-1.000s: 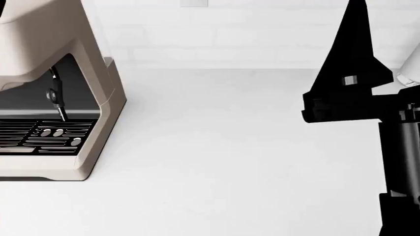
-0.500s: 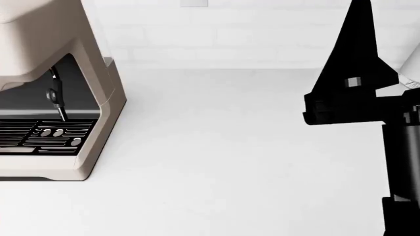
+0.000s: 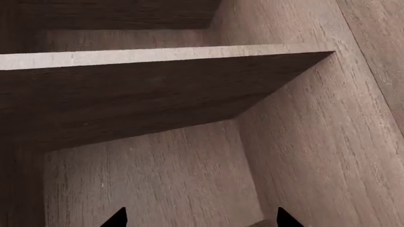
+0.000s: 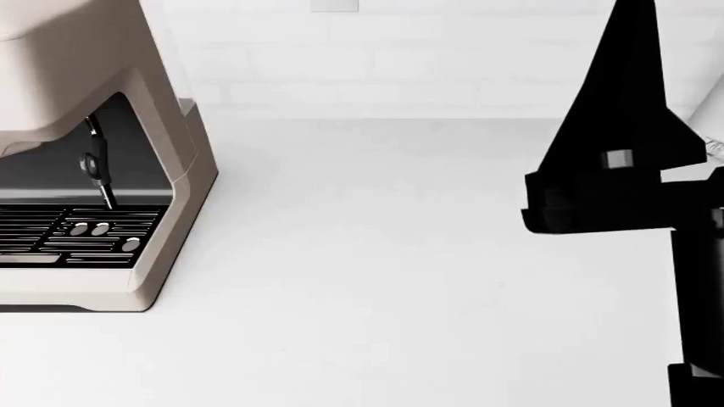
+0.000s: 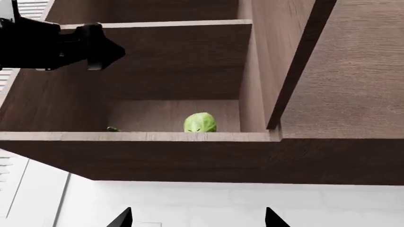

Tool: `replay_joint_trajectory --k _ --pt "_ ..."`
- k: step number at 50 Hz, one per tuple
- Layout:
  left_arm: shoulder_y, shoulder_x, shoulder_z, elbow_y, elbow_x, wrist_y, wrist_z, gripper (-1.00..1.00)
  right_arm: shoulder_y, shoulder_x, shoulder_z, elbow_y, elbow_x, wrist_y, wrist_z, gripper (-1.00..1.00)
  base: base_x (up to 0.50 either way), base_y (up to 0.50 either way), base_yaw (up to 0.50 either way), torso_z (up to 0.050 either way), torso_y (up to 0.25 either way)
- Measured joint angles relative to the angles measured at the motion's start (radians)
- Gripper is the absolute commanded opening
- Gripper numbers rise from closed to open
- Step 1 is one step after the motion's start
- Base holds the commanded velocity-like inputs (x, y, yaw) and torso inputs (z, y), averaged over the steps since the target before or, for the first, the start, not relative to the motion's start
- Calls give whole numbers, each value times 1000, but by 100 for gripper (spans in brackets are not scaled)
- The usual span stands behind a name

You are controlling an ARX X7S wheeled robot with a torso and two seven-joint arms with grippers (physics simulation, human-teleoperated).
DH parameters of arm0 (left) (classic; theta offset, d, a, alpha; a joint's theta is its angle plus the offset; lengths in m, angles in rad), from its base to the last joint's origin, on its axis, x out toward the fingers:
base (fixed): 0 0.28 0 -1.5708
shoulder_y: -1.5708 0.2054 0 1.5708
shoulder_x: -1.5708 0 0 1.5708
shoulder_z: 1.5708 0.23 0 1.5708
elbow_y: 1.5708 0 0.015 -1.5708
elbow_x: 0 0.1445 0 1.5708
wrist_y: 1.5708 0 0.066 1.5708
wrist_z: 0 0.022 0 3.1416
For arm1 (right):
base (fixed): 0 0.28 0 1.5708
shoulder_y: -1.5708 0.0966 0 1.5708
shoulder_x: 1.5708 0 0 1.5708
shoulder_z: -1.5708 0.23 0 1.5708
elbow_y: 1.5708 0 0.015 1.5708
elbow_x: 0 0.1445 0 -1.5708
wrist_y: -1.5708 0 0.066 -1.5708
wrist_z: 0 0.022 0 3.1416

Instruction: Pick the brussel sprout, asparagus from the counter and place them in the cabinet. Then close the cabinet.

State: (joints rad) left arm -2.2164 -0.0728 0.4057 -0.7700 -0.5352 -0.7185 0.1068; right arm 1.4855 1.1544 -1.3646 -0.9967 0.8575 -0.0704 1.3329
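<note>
In the right wrist view the brown wooden cabinet (image 5: 158,137) stands open. The brussel sprout (image 5: 200,122), a pale-green ball, rests on its lower shelf near the right wall. A tiny dark-green bit (image 5: 112,128) peeks over the shelf's front edge to the sprout's left; it may be the asparagus, mostly hidden. My left gripper (image 3: 200,218) is inside the cabinet, open, with only wood between its tips; its arm (image 5: 50,45) reaches in above the lower shelf. My right gripper (image 5: 197,218) is open and empty below the cabinet. The white counter (image 4: 385,254) holds neither vegetable in the head view.
The cabinet door (image 5: 344,71) hangs open at the right. A shelf board (image 3: 158,56) crosses in front of the left gripper. A beige coffee machine (image 4: 136,170) stands on the counter's left. My right arm (image 4: 616,170) rises at the head view's right edge.
In the head view my right arm has shifted slightly to the right and down. The counter and coffee machine are unchanged.
</note>
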Motion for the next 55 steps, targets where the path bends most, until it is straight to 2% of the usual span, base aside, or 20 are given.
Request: replay_joint_trajectory --k 13,16,21,30,37,45,55 --pt "285 -106 -343 836 -33 -523 -157 100 86 -8 -34 -34 26 41 28 100 0 0 0 0 0" --pt "338 -127 -420 976 -120 -608 -237 100 132 -10 -75 -38 30 38 42 100 0 0 0 0 0" --pt "425 -180 -540 1157 -368 -702 -445 100 230 -14 -172 -43 33 21 72 100 0 0 0 0 0" --pt "601 -282 -698 1400 -793 -755 -796 100 462 -24 -439 -47 13 -54 146 100 0 0 0 0 0" --pt "744 -342 -778 1540 -1014 -737 -986 100 609 -22 -615 -48 -9 -110 190 100 0 0 0 0 0" --pt "866 -373 -833 1644 -1140 -717 -1105 100 690 5 -721 -49 -32 -136 215 100 0 0 0 0 0" --pt "938 -393 -857 1684 -1188 -707 -1163 100 744 92 -789 -39 -43 -161 202 100 0 0 0 0 0"
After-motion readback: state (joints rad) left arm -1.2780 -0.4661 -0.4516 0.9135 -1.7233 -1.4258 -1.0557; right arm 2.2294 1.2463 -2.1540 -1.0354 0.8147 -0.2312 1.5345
